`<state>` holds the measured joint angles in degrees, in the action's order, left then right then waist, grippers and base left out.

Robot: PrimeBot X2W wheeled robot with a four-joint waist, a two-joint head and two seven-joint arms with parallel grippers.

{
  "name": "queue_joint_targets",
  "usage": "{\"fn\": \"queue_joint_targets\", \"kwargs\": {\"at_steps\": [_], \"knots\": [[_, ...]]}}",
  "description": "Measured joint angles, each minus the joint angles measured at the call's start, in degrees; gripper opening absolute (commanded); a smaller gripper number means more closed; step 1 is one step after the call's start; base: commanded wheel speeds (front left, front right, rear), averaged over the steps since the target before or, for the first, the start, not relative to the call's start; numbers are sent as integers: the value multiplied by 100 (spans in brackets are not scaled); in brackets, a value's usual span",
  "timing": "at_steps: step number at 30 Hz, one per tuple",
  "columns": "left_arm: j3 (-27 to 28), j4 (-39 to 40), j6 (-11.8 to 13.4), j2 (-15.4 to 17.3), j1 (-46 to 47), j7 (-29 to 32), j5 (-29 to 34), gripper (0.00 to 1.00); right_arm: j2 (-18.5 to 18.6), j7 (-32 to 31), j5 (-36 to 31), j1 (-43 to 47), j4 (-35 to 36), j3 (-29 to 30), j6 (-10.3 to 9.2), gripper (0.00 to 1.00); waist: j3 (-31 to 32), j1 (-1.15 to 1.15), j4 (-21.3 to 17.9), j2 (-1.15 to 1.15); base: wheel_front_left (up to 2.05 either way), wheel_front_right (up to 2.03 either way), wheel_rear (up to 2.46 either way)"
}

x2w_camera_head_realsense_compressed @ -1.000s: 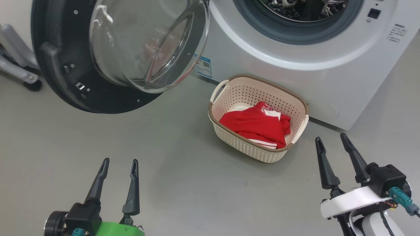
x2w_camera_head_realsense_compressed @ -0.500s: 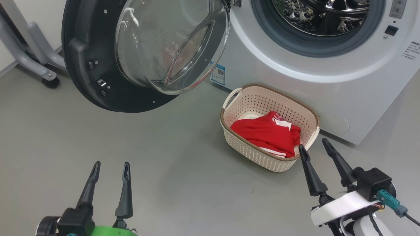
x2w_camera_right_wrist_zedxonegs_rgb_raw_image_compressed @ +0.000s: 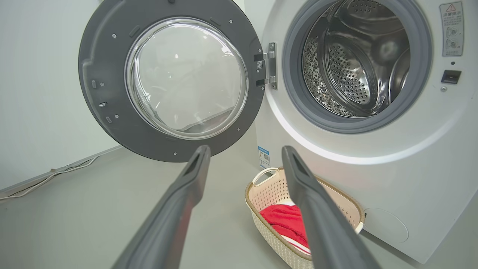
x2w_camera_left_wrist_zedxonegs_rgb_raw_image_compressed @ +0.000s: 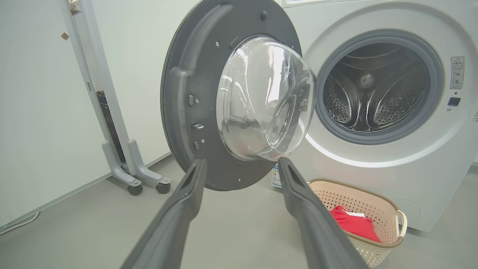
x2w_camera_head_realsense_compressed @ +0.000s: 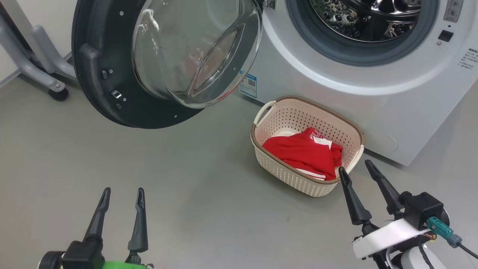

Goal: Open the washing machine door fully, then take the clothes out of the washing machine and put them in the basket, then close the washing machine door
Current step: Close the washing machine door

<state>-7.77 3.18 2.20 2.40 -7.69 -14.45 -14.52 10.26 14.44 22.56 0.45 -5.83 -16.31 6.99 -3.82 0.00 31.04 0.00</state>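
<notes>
Head view: the big white front-loading washing machine (x2w_camera_head_realsense_compressed: 336, 97) stands at upper right; its large round glossy black washing machine door (x2w_camera_head_realsense_compressed: 164, 63), with a bulging clear glass bowl, hangs swung wide to the left of the opening; the steel perforated drum (x2w_camera_head_realsense_compressed: 366, 18) shows inside the grey rubber seal (x2w_camera_head_realsense_compressed: 317, 39). The small cream perforated plastic basket (x2w_camera_head_realsense_compressed: 291, 177), brown woven-look rim, sits on the grey floor (x2w_camera_head_realsense_compressed: 186, 186) just before the machine's front; the bright red clothes (x2w_camera_head_realsense_compressed: 302, 153), white trim showing, lie inside it. The left gripper (x2w_camera_head_realsense_compressed: 124, 191) hovers at lower left above the floor, fingers spread, holding nothing; the right gripper (x2w_camera_head_realsense_compressed: 354, 166) at lower right is likewise spread and empty, one fingertip overlapping the basket's near rim; contact cannot be determined. Left wrist view: both fingers stand apart, pointing toward the door's lower edge; basket and clothes lie to the right. Right wrist view: the fingers stand apart; the door hangs on its hinge beside the opening; one finger crosses in front of the basket.
</notes>
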Motion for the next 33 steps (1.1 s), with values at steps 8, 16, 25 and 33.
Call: {"fn": "queue_joint_targets", "kwargs": {"at_steps": [8, 16, 25, 33], "knots": [[1, 4, -1, 0, -15, 0, -1, 100, -27, 0, 1, 0, -19, 63, 0, 100, -1, 0, -9, 0, 0, 0, 0], [20, 12, -5, 0, -23, 0, -1, 100, -46, 0, 1, 0, -38, 68, 0, 100, 2, 0, -12, 0, 0, 0, 0], [29, 32, -8, 0, -25, 0, -1, 100, -49, 0, 1, 0, -45, 75, 0, 100, -1, 0, -13, 0, 0, 0, 0], [27, 40, -57, 0, -27, 0, -1, 0, -49, 0, 1, 0, -45, 109, 0, 100, -12, 0, -16, 0, 0, 0, 0]]}}
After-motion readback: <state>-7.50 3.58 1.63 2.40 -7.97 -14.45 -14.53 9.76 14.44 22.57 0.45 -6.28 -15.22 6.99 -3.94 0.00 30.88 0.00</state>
